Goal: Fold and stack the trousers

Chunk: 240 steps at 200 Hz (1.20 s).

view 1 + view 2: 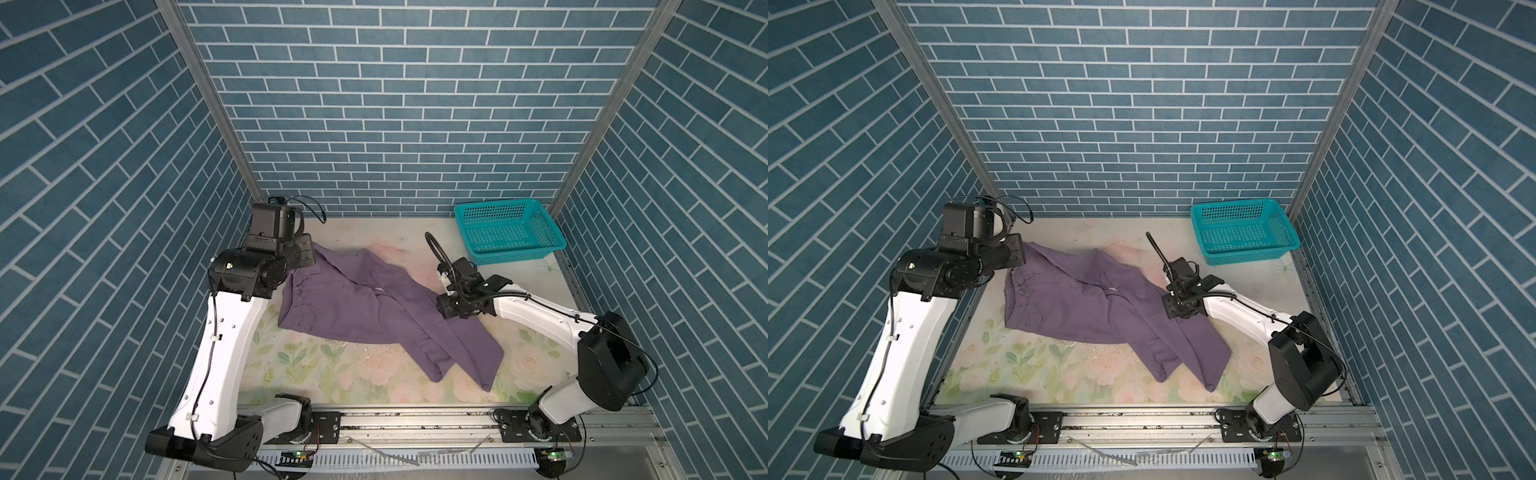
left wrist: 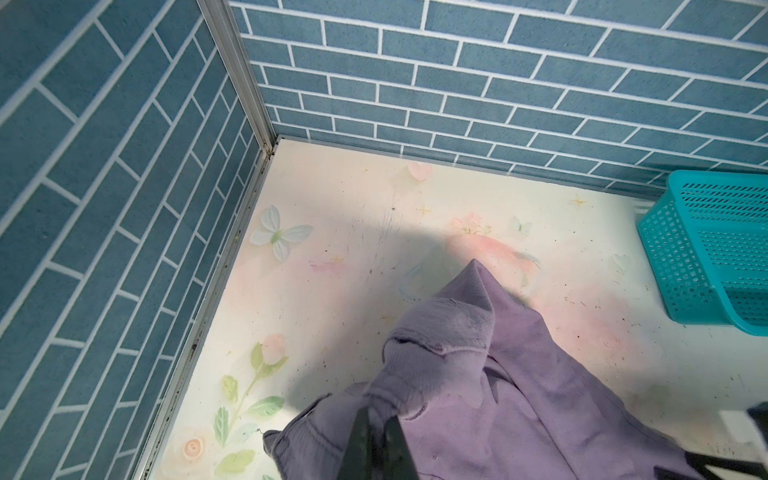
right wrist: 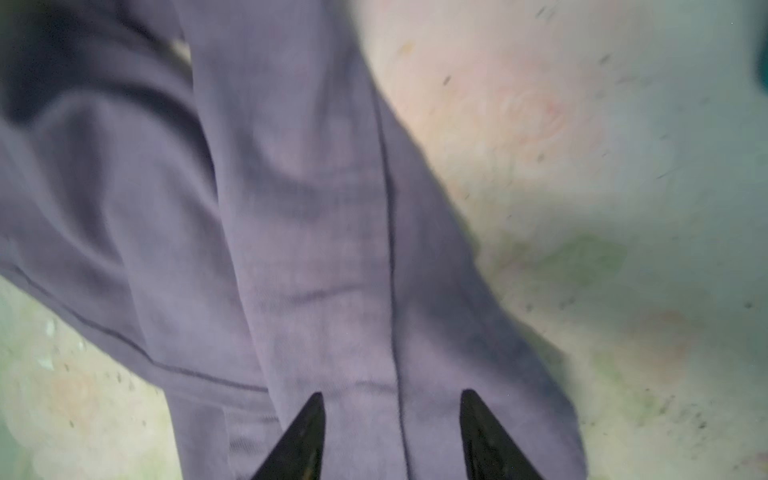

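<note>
The mauve trousers [image 1: 361,307] [image 1: 1084,307] lie spread across the flowered table, waistband to the left, legs crossing toward the front right. My left gripper [image 1: 309,259] [image 1: 1019,249] is at the waistband's far corner. In the left wrist view this gripper [image 2: 376,409] is shut on a bunched fold of the trousers [image 2: 519,395], which is lifted slightly. My right gripper [image 1: 446,309] [image 1: 1173,309] hovers over the upper leg. In the right wrist view it [image 3: 392,395] stands open, jaws apart just above the blurred trousers [image 3: 291,249].
A teal perforated basket [image 1: 498,203] [image 1: 1237,203] [image 2: 706,183] stands in the back right corner, with nothing in it. Brick-patterned walls close in the table on three sides. A metal rail runs along the front edge.
</note>
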{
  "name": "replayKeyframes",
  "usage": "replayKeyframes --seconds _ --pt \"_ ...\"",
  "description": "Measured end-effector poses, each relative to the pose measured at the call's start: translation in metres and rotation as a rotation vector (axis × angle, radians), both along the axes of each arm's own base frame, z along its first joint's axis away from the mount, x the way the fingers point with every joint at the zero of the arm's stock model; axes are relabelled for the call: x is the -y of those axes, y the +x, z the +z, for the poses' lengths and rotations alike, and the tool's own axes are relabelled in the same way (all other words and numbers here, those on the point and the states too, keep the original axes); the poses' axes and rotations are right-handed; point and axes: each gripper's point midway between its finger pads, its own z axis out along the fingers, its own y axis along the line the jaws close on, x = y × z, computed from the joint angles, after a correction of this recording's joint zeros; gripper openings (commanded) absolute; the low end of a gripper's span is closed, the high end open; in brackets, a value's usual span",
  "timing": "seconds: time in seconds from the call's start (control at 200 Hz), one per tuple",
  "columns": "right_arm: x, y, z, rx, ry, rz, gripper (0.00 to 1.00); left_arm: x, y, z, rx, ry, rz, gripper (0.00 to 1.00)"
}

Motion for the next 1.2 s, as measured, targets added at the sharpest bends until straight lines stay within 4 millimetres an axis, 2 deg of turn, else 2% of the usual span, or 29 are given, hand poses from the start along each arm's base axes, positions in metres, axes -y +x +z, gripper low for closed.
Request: replayKeyframes --seconds 0.125,0.26,0.295,0.325,0.355,0.385,0.41,0.58,0.65,0.72,0.865,0.965,0.99,1.085,1.13,1.2 --pt "0.014 -0.026 -0.032 -0.096 -0.032 -0.019 0.58 0.001 0.001 -0.003 -0.005 -0.005 -0.003 0.01" --pt "0.019 -0.041 -0.048 -0.159 -0.023 -0.040 0.54 0.001 0.001 -0.006 -0.014 -0.009 -0.004 0.01" --pt "0.017 -0.043 -0.050 -0.168 -0.014 -0.041 0.49 0.001 0.001 -0.007 -0.015 -0.010 -0.004 0.01" --pt "0.015 -0.044 -0.051 -0.175 -0.003 -0.045 0.41 0.001 0.001 -0.007 -0.015 -0.010 -0.003 0.01" --pt "0.013 -0.045 -0.052 -0.183 0.007 -0.051 0.28 0.001 0.001 -0.007 -0.016 -0.010 -0.003 0.01" --pt "0.011 -0.046 -0.053 -0.191 0.017 -0.049 0.09 0.001 0.001 -0.007 -0.016 -0.010 -0.002 0.01" --pt "0.010 -0.046 -0.053 -0.192 0.022 -0.042 0.00 0.001 0.001 -0.007 -0.016 -0.010 -0.002 0.01" --pt "0.008 -0.043 -0.043 -0.194 0.042 -0.056 0.00 -0.001 0.000 -0.006 -0.014 -0.010 0.004 0.01" --pt "0.010 -0.031 -0.023 -0.151 0.049 -0.061 0.00 -0.003 0.000 -0.007 -0.013 -0.010 0.008 0.01" --pt "0.017 -0.004 0.010 -0.066 0.079 -0.101 0.00 -0.004 -0.001 -0.009 -0.019 -0.009 0.012 0.01" --pt "0.061 0.069 0.093 0.202 0.121 -0.284 0.00 -0.008 -0.005 -0.015 -0.029 -0.008 0.023 0.01" --pt "0.083 0.099 0.134 0.347 0.121 -0.381 0.00 -0.010 -0.006 -0.017 -0.033 -0.011 0.033 0.01" --pt "0.085 0.103 0.140 0.368 0.117 -0.393 0.01 -0.011 -0.005 -0.017 -0.033 -0.012 0.035 0.01" --pt "0.088 0.121 0.149 0.411 0.078 -0.415 0.30 -0.011 -0.006 -0.017 -0.033 -0.012 0.037 0.01" --pt "0.087 0.128 0.145 0.410 0.054 -0.414 0.38 -0.011 -0.006 -0.017 -0.033 -0.011 0.038 0.01" --pt "0.085 0.133 0.129 0.384 0.023 -0.408 0.43 -0.012 -0.006 -0.017 -0.034 -0.011 0.040 0.01"
